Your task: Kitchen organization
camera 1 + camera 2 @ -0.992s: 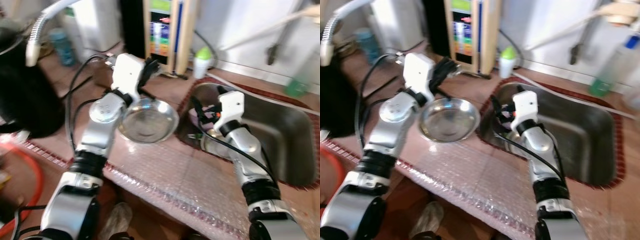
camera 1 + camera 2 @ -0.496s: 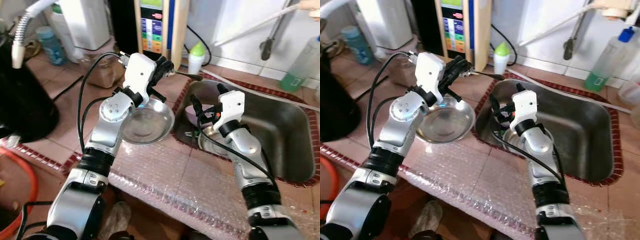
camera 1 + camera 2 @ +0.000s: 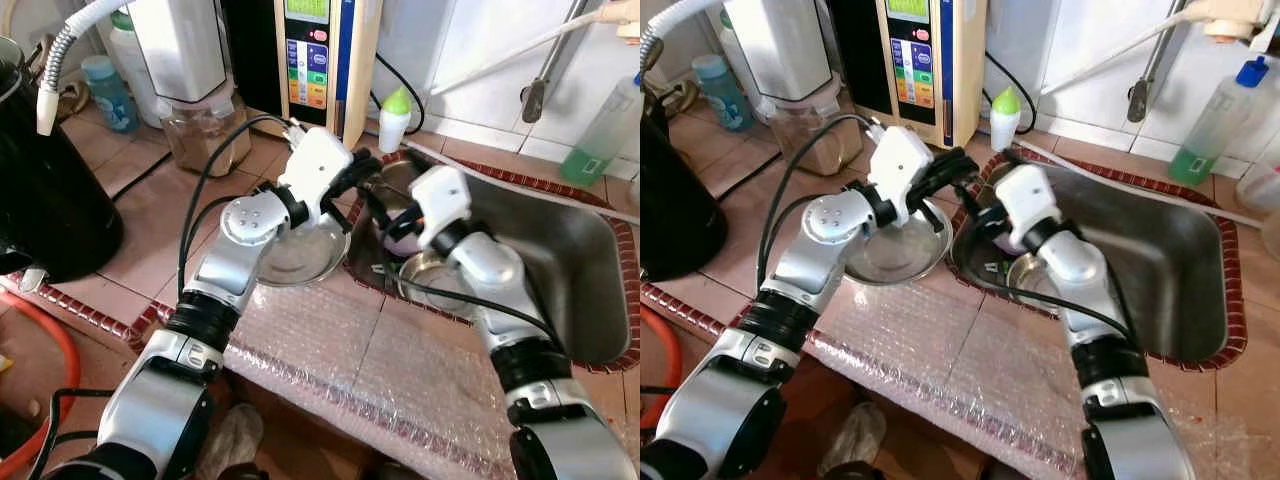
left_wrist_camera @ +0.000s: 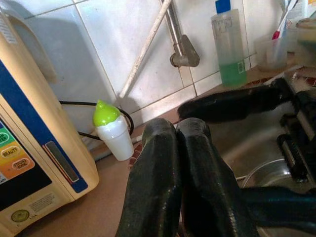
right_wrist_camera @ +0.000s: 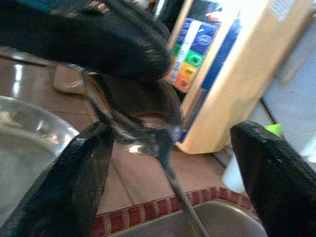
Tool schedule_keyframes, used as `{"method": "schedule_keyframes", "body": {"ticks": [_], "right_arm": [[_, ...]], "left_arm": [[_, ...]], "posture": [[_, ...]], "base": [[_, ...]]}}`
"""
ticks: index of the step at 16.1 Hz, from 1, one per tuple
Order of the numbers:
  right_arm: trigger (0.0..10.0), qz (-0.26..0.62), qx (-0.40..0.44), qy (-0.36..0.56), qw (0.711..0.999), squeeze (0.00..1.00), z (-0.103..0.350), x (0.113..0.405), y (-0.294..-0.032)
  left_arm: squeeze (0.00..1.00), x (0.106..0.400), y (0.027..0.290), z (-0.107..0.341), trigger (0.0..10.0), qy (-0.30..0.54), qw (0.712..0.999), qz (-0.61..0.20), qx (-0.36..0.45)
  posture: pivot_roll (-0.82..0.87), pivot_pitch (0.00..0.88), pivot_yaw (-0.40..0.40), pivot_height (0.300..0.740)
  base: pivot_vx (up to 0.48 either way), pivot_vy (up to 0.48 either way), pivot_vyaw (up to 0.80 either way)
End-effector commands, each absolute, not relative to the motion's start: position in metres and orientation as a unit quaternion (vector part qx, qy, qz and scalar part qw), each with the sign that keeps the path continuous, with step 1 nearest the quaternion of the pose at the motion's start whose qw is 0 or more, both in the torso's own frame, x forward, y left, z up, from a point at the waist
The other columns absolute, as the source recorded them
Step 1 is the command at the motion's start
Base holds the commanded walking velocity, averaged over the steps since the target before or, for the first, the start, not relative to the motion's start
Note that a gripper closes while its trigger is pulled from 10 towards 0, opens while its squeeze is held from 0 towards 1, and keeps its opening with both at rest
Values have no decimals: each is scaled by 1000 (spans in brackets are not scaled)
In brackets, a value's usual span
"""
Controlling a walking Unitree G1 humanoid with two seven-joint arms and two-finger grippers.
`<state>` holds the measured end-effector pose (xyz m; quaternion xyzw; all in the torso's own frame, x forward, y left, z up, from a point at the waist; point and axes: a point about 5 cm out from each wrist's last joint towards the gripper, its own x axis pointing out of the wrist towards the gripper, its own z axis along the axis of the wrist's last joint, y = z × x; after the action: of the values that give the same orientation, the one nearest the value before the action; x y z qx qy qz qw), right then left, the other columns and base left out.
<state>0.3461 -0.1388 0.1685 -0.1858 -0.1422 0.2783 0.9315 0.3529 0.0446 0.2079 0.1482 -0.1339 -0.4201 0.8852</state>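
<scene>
While left gripper pinches the spoon at the open right gripper, handover is pending; bowl below.

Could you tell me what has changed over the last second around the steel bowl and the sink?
The left gripper, shut on a metal spoon, has swung from above the steel bowl toward the sink. The right gripper, open, has risen from the sink to meet it, its fingers either side of the spoon. The bowl and the green-capped bottle stayed put; the camera shifted.
</scene>
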Motion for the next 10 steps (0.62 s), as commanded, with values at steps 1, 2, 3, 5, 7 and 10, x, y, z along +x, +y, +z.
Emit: {"method": "schedule_keyframes", "body": {"ticks": [1, 2, 3, 5, 7, 10], "right_arm": [[0, 312, -189, -135, 921, 0, 168, 348, -128], [0, 321, -187, -129, 919, 0, 166, 349, -125], [0, 325, -190, -124, 918, 0, 163, 349, -124], [0, 319, -196, -114, 920, 0, 160, 352, -125], [0, 320, -204, -104, 919, 0, 157, 354, -125], [0, 300, -223, -88, 923, 0, 156, 360, -128]], "left_arm": [[0, 353, 38, 218, 0, -148, 875, -432, 163], [0, 353, 39, 219, 0, -150, 874, -432, 165], [0, 352, 39, 219, 0, -151, 873, -432, 166], [0, 351, 41, 221, 0, -155, 870, -433, 177], [0, 351, 41, 222, 0, -155, 869, -435, 179], [0, 351, 40, 221, 0, -157, 864, -438, 191]], "posture": [[-20, 0, 50, 740], [-20, 0, 50, 740], [-20, 0, 50, 740], [-11, 0, 44, 740], [-10, 0, 43, 740], [-8, 0, 41, 740]], "base": [[0, 0, 0], [0, 0, 0], [0, 0, 0], [0, 0, 0], [0, 0, 0], [0, 0, 0]]}}
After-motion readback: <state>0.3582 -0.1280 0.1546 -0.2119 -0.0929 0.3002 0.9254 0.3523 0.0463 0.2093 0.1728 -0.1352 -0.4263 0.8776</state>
